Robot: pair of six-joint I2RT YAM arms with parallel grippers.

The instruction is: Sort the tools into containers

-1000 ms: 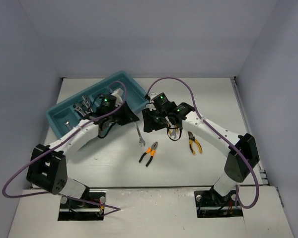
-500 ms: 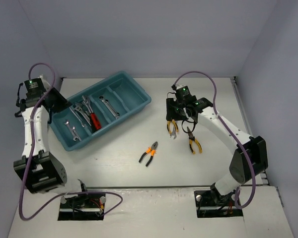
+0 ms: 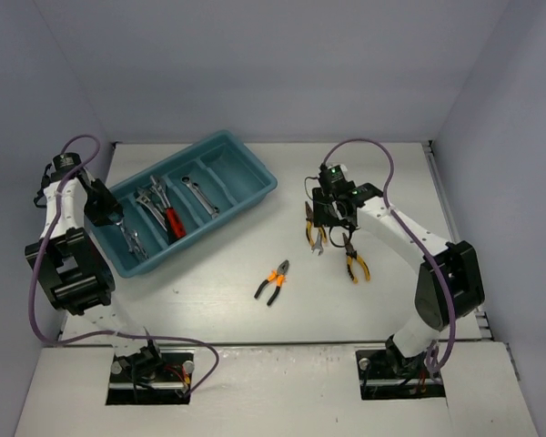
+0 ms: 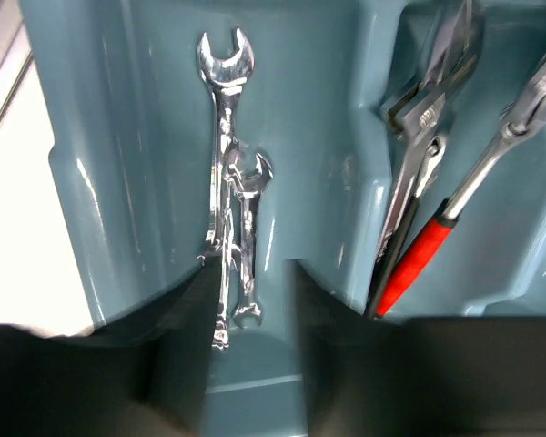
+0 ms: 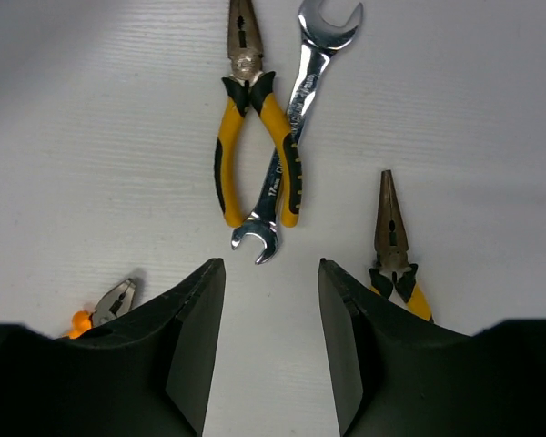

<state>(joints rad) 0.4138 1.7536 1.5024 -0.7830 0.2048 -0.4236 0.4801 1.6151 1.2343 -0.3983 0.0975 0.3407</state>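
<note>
- The teal tray [image 3: 246,198] is seen lying aslant on the left half of the table [image 3: 391,164], divided into four compartments.
- The left gripper [image 4: 248,360] is held over the tray's end compartment nearest the left arm; its jaws are parted and nothing is clamped between them.
- Two silver wrenches [image 4: 226,173] are seen lying side by side and touching on the floor of that compartment; their lower ends show in the gap between the fingers [image 4: 337,364].
- In the next compartment a red-handled wrench [image 4: 417,266] and a black-handled wrench [image 4: 406,196] are laid close together; a further silver tool [image 4: 532,96] is seen beside them.
- Two silver spanners are laid in the third compartment.
- The right gripper [image 5: 271,341] is held above the table on the right, jaws spread and nothing held.
- Just ahead of it, yellow-handled pliers [image 5: 241,137] lie on the table; a silver wrench [image 5: 302,91] is laid across one handle.
- A second pair of yellow-handled pliers [image 5: 391,241] is seen near by, apart from the first.
- Orange-handled pliers [image 3: 273,282] lie alone on the table, between the tray and the right gripper.
</note>
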